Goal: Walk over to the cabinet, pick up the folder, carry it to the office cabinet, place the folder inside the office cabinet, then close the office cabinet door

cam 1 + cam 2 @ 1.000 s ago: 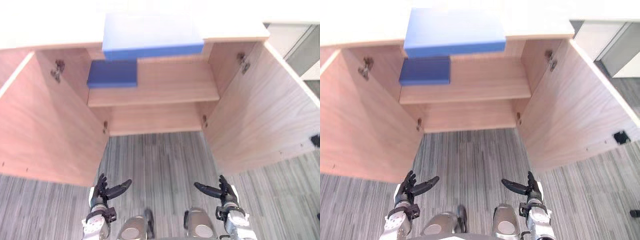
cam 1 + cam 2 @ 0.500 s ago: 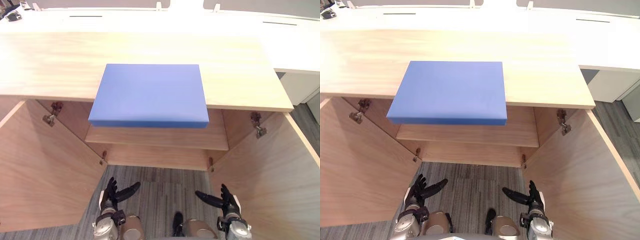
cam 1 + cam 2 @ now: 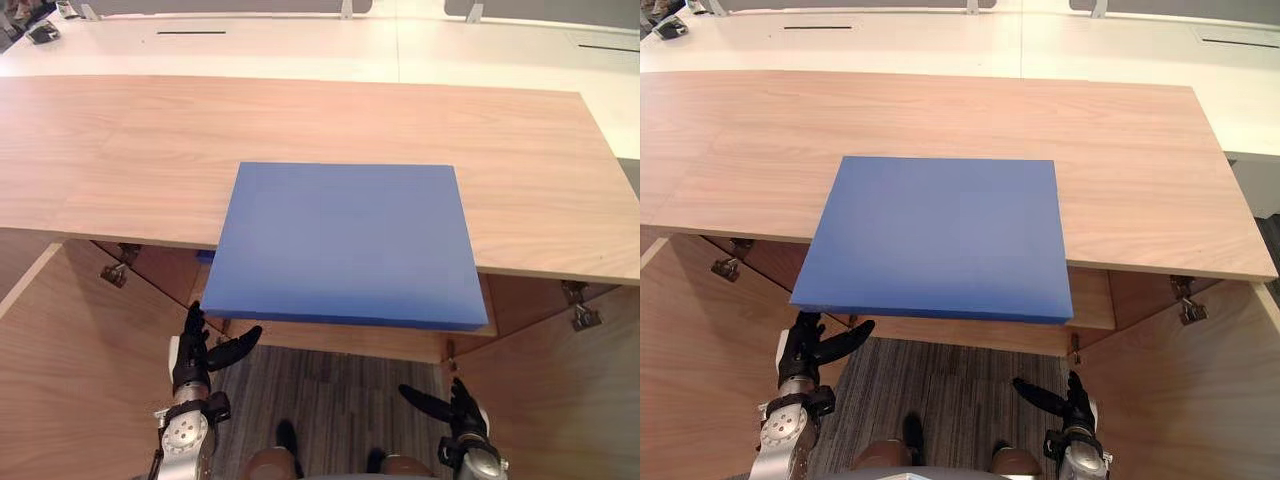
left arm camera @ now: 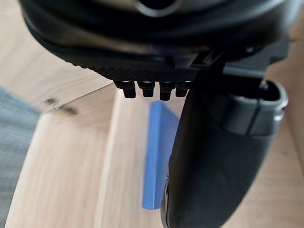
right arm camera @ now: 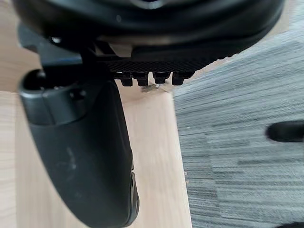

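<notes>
Two dark hands hang low in front of the open cabinet, one to each side, and neither touches anything. The left hand is raised a little higher than the right, just in front of the open left door. Its fingers point up, straight and slightly spread, and its thumb reaches inward toward the middle. The right hand sits lower, near the open right door. Its fingers are likewise straight and relaxed, its thumb stretches inward, and its grasp is empty. In each wrist view the fingertips line up in a row with the thumb standing apart from them, and nothing lies between them.

The blue folder lies flat on the wooden cabinet top. Its near edge juts out past the front edge, above the opening, and it is close to the left fingertips but well apart from the right hand. A second blue folder shows in the left wrist view, resting on a wooden shelf inside the cabinet. Grey striped floor lies between the two doors, and a white desk runs behind the cabinet.
</notes>
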`<state>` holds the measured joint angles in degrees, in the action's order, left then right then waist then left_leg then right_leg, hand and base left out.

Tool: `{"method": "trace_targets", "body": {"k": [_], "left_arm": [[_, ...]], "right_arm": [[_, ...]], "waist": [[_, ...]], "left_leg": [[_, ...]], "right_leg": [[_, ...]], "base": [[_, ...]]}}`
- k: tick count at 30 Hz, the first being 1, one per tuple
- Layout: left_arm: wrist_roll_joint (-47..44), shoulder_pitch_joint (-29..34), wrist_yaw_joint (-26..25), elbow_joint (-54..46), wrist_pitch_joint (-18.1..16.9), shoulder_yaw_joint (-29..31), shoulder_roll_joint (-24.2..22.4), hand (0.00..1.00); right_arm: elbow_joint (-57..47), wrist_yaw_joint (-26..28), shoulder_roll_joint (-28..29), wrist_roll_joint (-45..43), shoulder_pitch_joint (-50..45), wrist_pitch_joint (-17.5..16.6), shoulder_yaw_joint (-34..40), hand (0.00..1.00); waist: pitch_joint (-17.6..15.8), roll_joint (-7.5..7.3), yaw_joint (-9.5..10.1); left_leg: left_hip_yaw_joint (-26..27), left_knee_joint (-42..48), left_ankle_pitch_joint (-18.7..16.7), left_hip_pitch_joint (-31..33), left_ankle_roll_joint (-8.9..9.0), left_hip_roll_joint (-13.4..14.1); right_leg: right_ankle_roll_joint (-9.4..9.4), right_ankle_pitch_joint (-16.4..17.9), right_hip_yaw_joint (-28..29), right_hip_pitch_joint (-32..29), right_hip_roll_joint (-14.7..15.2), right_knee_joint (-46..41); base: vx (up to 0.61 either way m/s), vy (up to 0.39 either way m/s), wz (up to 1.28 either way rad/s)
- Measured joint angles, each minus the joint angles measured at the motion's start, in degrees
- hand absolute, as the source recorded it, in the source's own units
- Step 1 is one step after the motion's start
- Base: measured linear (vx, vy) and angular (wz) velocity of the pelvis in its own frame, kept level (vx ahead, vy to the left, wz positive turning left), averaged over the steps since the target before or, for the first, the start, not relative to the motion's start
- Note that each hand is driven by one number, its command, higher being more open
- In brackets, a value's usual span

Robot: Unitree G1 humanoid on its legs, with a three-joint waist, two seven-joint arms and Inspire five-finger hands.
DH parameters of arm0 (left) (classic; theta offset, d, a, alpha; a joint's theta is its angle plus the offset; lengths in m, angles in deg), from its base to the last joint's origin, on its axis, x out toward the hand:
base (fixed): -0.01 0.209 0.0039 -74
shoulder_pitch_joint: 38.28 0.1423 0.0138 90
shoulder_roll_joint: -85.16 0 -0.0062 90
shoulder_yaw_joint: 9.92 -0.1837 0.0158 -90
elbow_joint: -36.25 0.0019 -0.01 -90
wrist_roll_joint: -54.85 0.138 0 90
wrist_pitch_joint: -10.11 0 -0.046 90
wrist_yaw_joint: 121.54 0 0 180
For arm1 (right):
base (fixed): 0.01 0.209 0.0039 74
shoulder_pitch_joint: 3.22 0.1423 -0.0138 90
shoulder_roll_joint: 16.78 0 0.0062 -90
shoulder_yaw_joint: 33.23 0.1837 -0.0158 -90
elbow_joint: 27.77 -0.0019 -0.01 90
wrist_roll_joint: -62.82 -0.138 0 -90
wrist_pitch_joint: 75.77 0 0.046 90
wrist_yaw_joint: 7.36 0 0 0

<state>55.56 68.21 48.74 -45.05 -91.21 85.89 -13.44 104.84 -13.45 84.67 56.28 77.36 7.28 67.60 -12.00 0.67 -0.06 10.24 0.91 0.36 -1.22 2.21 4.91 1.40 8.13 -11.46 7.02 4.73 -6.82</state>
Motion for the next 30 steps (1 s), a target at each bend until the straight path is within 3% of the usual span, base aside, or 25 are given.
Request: {"method": "trace_targets", "body": {"k": [7,10,18,26,30], "left_arm": [[15.8,5.3,-3.7,-14.9,-4.2,-7.6,4.5,1.00],[19.0,6.1,-5.6,-18.8,-5.8,-7.8,5.7,1.00],[24.6,7.2,-7.8,-22.7,-6.1,-7.5,10.3,1.00],[25.0,7.4,-10.5,-32.5,-6.8,-5.2,7.9,1.00],[22.9,7.8,-10.4,-33.7,-7.3,-4.1,6.0,1.00]], "right_arm": [[2.2,-1.0,-1.4,2.6,-0.2,-0.9,-2.8,1.00],[2.4,-1.4,-1.7,4.0,-0.1,-1.0,-4.2,1.00],[3.5,-2.1,-2.4,4.5,0.2,-1.2,-5.1,1.00],[6.5,-2.6,-2.8,4.5,-0.6,-1.2,-5.1,1.00],[7.2,-2.6,-2.8,4.5,-2.1,-1.1,-5.7,1.00]], "waist": [[1.3,0.18,0.27],[2.2,0.50,0.26],[2.9,0.82,0.43],[3.4,0.50,0.63],[4.6,0.22,0.61]], "left_leg": [[-1.0,-0.9,0.1,-1.3,0.09,-0.1],[-1.5,-0.9,0.1,-1.3,0.07,-0.1],[-3.0,-2.0,2.1,-1.6,-0.13,-0.5],[-3.1,-2.8,2.8,-1.8,0.45,-1.3],[-2.9,-5.9,5.4,-3.0,1.01,-1.4]], "right_leg": [[-0.02,0.0,0.0,1.2,-0.1,-0.1],[-0.02,0.0,0.0,1.5,-0.2,-0.2],[-0.03,0.0,-0.4,2.1,-0.1,-0.3],[0.06,0.0,3.0,2.3,0.1,1.2],[1.23,0.0,4.5,1.8,0.0,2.2]], "base": [[0.01,-0.016,0.07],[-0.03,-0.012,0.09],[-0.06,-0.020,0.10],[-0.12,-0.002,-0.02],[-0.10,-0.009,-0.08]]}}
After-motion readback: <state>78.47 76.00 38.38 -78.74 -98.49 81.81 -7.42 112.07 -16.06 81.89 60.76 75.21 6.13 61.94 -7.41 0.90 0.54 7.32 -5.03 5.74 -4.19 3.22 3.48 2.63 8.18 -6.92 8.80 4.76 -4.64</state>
